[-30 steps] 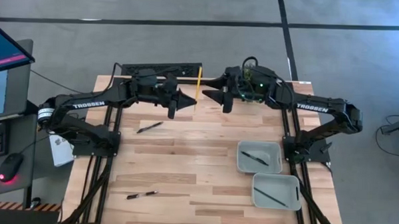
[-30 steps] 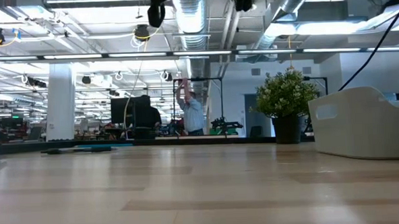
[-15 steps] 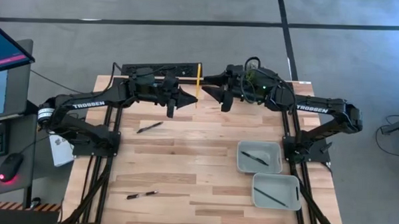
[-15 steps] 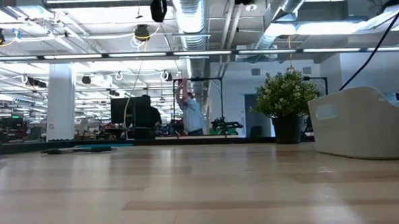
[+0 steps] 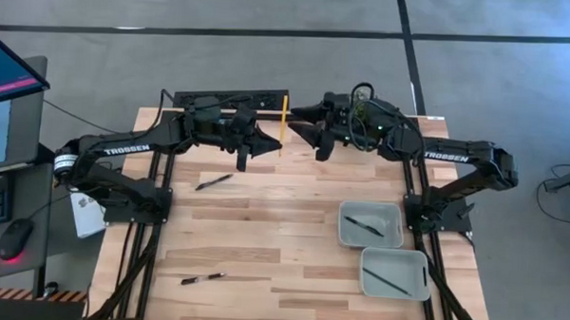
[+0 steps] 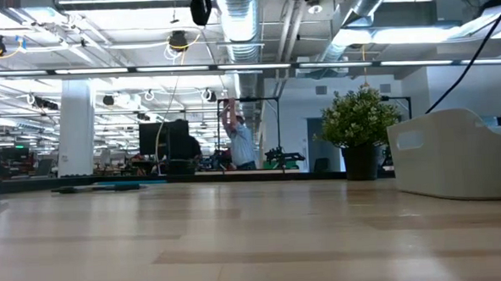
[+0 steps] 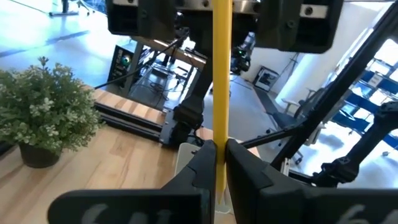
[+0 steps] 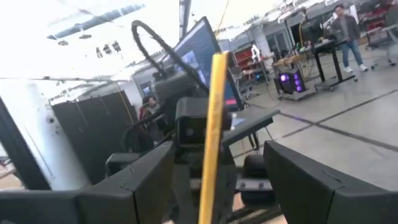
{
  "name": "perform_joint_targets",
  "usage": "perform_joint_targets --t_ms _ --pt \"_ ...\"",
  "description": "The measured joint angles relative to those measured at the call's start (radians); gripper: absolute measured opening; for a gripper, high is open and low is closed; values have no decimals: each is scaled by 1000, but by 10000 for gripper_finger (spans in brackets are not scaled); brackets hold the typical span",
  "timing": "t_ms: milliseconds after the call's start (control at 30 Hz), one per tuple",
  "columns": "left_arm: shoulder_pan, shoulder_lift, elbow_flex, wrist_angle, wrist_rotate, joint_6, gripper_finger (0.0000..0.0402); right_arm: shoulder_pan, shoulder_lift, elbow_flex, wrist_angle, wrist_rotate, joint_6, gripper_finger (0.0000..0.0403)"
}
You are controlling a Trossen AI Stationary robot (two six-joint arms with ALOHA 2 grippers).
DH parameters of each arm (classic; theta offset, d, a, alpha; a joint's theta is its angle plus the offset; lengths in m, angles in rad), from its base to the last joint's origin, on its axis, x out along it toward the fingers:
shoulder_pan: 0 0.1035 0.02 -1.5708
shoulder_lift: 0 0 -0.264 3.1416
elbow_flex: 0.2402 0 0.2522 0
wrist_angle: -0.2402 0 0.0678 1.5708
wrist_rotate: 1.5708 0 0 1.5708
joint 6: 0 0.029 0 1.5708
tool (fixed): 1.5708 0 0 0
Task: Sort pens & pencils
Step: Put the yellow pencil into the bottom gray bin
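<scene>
Facing each other over the far edge of the table [image 5: 262,264]: left gripper [image 5: 269,140] and right gripper [image 5: 300,134], both raised, a narrow gap between their tips.

Yellow pencil [image 5: 284,120], count one: standing on end in that gap, clamped between the closed fingers [image 7: 200,167] of the left gripper. Right gripper fingers [image 8: 146,180] spread apart to either side of the same pencil, not closed on it.

Blue pencil: none found in any view.

Pens, count four:
- loose pen [image 5: 213,181], on bare wood left of centre, near the left arm's base frame.
- second loose pen [image 5: 202,279], near the front-left edge.
- binned pen [image 5: 363,224], lying aslant in the upper grey bin [image 5: 394,213].
- second binned pen [image 5: 387,280], aslant in the lower grey bin [image 5: 422,263].

Bins, count two: one behind the other at the right, close to the right arm's frame and the table's right edge.

Open room: broad bare wood across centre and front, between loose pens and bins.
</scene>
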Motion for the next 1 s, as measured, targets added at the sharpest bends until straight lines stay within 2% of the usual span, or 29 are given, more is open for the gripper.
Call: perform_joint_targets --t_ms 133,333,533,767,1000 --pt "0 0 0 1 -1 -8 13 6 54 1 37 0 2 272" --pt "0 0 0 -1 0 -11 13 21 139 91 23 -7 -19 272" --pt "0 0 0 -13 0 -11 13 20 140 155 -96 -7 -50 272" --pt "0 0 0 -17 -4 -5 13 20 138 159 -122 -8 -50 268" --pt "17 0 0 -55 -5 -4 13 20 138 159 -143 -8 -50 245"
